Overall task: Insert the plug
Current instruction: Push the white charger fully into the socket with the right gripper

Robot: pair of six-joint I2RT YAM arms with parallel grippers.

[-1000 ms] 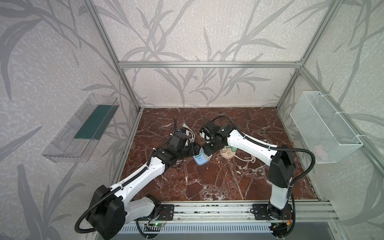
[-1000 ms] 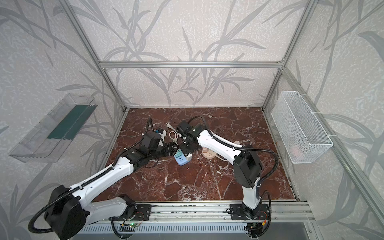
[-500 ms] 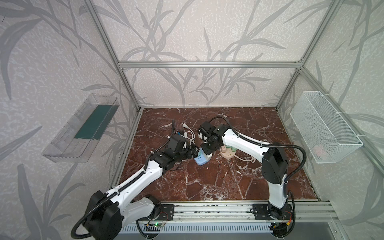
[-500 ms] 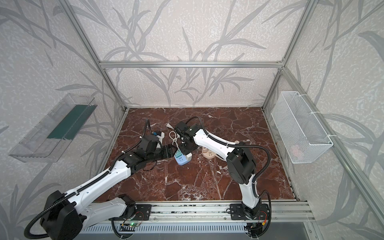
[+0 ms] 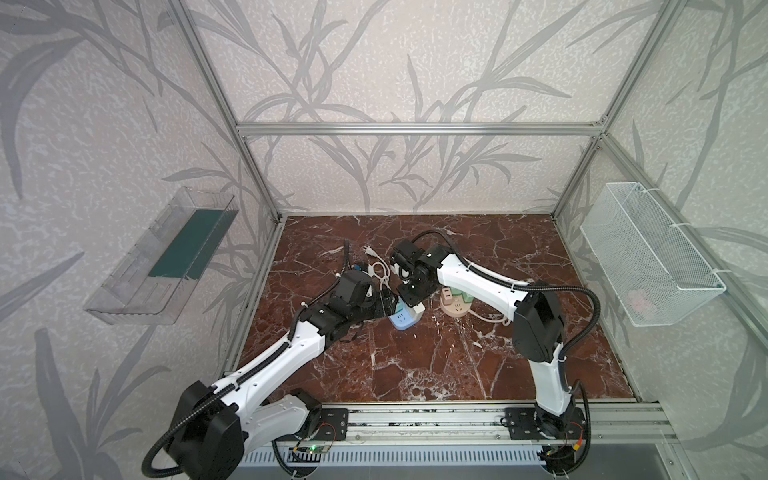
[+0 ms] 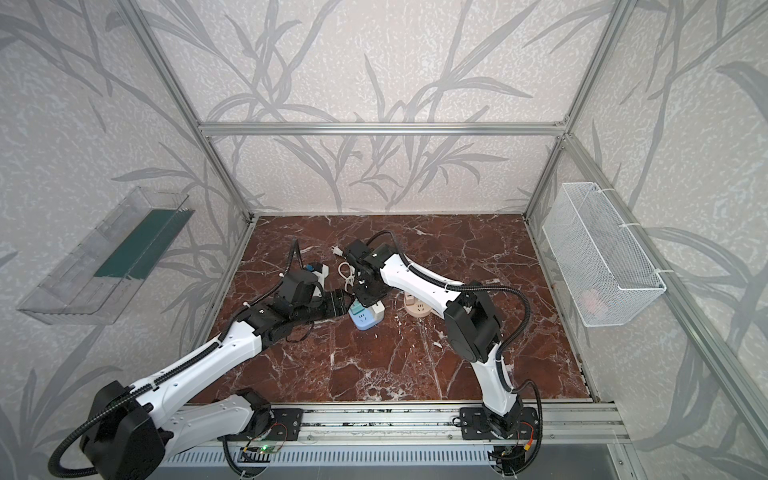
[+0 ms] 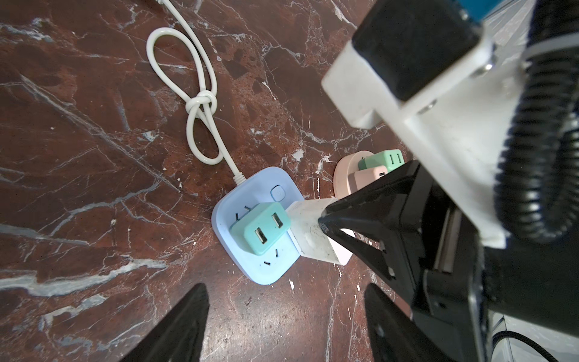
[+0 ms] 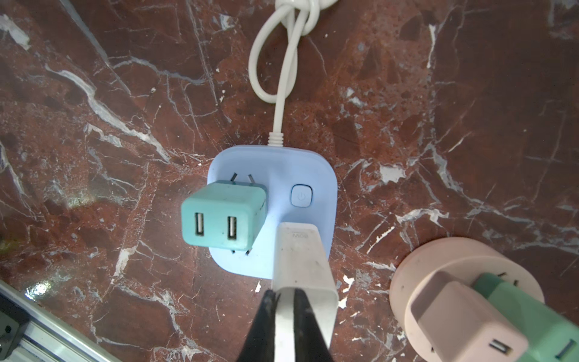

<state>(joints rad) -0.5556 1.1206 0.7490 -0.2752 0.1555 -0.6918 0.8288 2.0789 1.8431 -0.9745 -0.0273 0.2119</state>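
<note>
My right gripper (image 8: 285,294) is clamped on the white plug (image 8: 297,250), its fingers pinching the plug's rear end. The plug's long axis runs straight out from my fingertips toward the blue socket block (image 8: 316,175). Its front end is down on the block's face, just beside the teal charger (image 8: 219,219) seated there and below the power button (image 8: 301,196). From the left wrist view the plug leans rather than standing upright like the charger. Its prongs are hidden under the body, so I cannot tell whether they are in the slots.

In both top views the plug sits at the block's right edge, on the side toward the pink round socket (image 8: 438,257).

My left gripper (image 7: 283,291) has its jaws spread wide with nothing between them, low over the marble floor (image 5: 415,365) just beside the block's opposite side. The block's white cord (image 7: 200,103) trails away in a knotted loop.
</note>
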